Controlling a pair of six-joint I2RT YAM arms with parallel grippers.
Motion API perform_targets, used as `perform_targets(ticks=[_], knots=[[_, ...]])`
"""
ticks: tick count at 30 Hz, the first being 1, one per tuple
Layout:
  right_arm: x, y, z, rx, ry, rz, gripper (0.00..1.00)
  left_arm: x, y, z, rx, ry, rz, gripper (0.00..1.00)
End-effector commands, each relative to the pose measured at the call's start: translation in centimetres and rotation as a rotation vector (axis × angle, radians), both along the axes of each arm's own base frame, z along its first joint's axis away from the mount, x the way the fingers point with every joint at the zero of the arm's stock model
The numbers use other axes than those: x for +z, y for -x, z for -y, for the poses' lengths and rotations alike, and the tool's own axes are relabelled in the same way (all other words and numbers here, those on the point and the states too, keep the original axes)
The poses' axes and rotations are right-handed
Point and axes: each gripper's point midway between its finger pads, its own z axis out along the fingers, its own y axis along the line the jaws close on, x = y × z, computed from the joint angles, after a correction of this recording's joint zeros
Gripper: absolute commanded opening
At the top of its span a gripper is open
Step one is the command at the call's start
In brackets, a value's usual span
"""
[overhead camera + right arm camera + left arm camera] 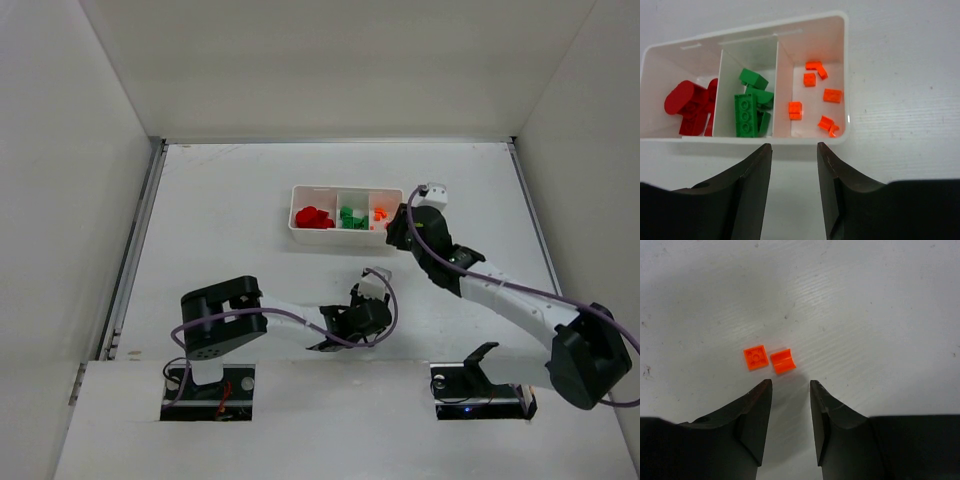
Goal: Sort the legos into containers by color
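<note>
Your top view shows the tray (346, 188) above the centre of the frame, long axis left to right. It holds red, green and orange in its three compartments in that order, too small there to tell single bricks.

The right wrist view gives you that detail. The red bricks (687, 107) are piled in the left compartment, the green bricks (756, 85) in the middle one, and the orange pieces (815, 95) lie scattered flat in the right one. One long green brick (745, 116) lies studs up on the left side of its compartment, its long axis running up and down the frame. The right gripper (794, 150) hangs just at the tray's near wall, at the lower part of the frame, its fingers parted and holding nothing.

Only the left wrist view shows you the two loose pieces on the table (865, 300); in the top view the left arm covers them. A square orange plate (756, 357), hollow underside up, sits left of centre, turned a little off square to the frame. Just beside it on the right lies a curved orange piece (783, 361), likewise a little askew; whether their corners touch you cannot tell. The left gripper (790, 387) stands right below them in the frame, its fingers released with a narrow gap and nothing between them.
</note>
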Motion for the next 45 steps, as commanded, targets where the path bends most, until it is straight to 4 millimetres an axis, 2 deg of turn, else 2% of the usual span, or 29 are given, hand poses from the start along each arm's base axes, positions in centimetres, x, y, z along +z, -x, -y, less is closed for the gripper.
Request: perform_targets(ticks=[1, 6, 10, 20, 24, 28, 30, 35, 38, 41, 45], knots=[[1.1, 1.0, -0.2, 0.001, -0.066, 0.050, 0.47, 1.1, -1.3, 0.9, 0.044, 0.012, 0.040, 0.33], [0.3, 2.7, 0.0, 0.016, -0.074, 0.045, 0.47, 0.1, -1.7, 1.0, 0.054, -0.027, 0.046, 0.32], [0.4, 3.4, 0.5, 0.010, -0.095, 0.052, 0.46, -0.7, -2.1, 0.7, 0.068, -0.057, 0.048, 0.26], [-1.6, 5.3, 1.6, -0.007, -0.128, 0.028, 0.46, -0.5, -2.5, 0.2, 0.090, -0.085, 0.088, 0.13], [-2.3, 6.5, 2.2, -0.013, -0.139, 0.016, 0.46, 1.4, -1.9, 0.6, 0.075, -0.037, 0.101, 0.11], [-2.6, 7.6, 3.1, -0.040, -0.172, 0.009, 0.45, 5.3, -1.8, 0.5, 0.066, 0.045, 0.126, 0.11], [-3.0, 8.0, 3.4, -0.051, -0.189, 0.001, 0.42, 7.3, -2.3, 0.3, 0.076, 0.089, 0.144, 0.11], [-4.9, 8.8, 3.3, -0.068, -0.211, -0.044, 0.31, 11.0, -6.0, 0.4, 0.115, 0.162, 0.183, 0.11], [-6.0, 9.3, 2.8, -0.059, -0.213, -0.071, 0.30, 13.3, -9.1, 1.1, 0.139, 0.209, 0.212, 0.11], [-6.6, 9.7, 2.2, -0.050, -0.218, -0.083, 0.30, 14.4, -12.3, 1.8, 0.161, 0.231, 0.233, 0.12], [-7.1, 10.4, 1.5, -0.031, -0.217, -0.092, 0.31, 14.9, -16.4, 2.6, 0.184, 0.252, 0.231, 0.12]])
